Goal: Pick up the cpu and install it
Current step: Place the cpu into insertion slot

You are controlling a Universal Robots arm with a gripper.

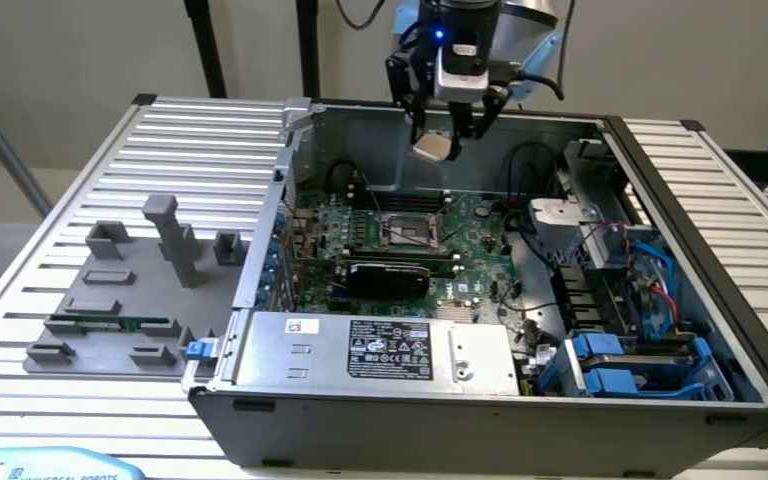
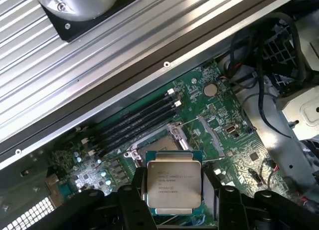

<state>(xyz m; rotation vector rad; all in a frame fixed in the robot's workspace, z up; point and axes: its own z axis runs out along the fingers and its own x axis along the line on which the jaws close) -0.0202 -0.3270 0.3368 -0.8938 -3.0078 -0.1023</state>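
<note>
the open computer case (image 1: 491, 405) is stood on the tabletop (image 1: 171, 140). above its motherboard (image 1: 471, 235), near the empty socket (image 1: 408, 233), the claw (image 1: 440, 138) is closed on the cpu (image 2: 173, 185), gripped by opposite edges. the chip is judged light, rigid, fragile underneath: only edges are gripped.

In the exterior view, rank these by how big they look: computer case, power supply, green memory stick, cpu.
1. computer case
2. power supply
3. green memory stick and cpu: not ranked. The stick is longer but thinner, and the cpu hangs above the case, so nearness may skew it.
</note>
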